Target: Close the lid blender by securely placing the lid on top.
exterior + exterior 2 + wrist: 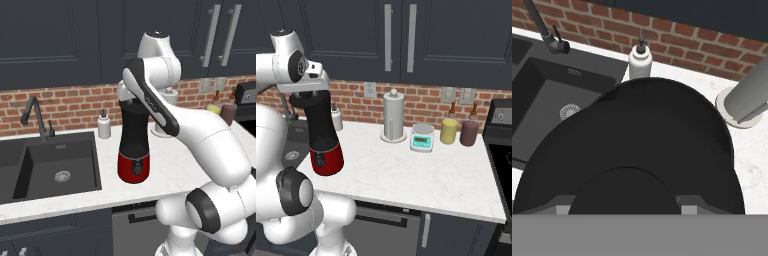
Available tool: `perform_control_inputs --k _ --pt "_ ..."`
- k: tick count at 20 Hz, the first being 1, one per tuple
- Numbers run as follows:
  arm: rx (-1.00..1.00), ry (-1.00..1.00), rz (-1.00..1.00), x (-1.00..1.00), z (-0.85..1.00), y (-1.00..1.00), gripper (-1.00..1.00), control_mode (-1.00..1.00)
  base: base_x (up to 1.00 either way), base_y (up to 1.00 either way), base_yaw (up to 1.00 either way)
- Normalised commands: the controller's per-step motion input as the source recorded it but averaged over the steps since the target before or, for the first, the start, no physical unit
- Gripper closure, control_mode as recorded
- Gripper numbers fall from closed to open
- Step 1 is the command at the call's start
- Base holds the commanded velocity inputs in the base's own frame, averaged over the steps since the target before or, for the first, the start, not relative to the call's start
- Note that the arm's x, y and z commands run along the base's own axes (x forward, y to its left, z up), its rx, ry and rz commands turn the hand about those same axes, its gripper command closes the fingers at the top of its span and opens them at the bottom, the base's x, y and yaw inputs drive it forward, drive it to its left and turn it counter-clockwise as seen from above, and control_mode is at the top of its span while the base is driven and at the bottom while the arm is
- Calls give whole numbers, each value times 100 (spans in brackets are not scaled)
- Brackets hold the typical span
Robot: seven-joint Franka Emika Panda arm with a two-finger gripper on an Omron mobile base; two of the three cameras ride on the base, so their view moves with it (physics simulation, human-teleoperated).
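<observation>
My two-finger gripper (626, 207), closed on the flat round black lid (632, 150), sits atop the red-based black blender (133, 150) near the white worktop's (421, 175) front edge.

The white marble counter (406, 175) carries the blender (325, 150) near its front edge beside the sink (50, 165). Along the back edge stand a soap bottle (104, 125), paper-towel roll (393, 117), small scale (422, 137), and yellow (449, 130) and maroon (470, 131) bottles.

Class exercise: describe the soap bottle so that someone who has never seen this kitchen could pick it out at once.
Start at the dark sink set into the white counter. Behind its right rear corner, against the brick wall, stands the soap bottle. It is small and white with a dark pump, far shorter than the red-based blender in front of it.
</observation>
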Motion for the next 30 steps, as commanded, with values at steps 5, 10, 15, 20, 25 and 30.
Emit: perform_control_inputs --k 5,10,15,20,25,30 --pt "0 0 0 30 -3 0 100 -100 0 0 0" --pt "0 0 0 27 -8 0 100 -100 0 0 0" --pt "0 0 0 19 -16 0 100 -100 0 0 0" --pt "0 0 0 16 -20 0 100 -100 0 0 0" --pt "0 -1 0 14 -20 0 100 -100 0 0 0" --pt "0 -2 0 13 -22 0 100 -100 0 0 0"
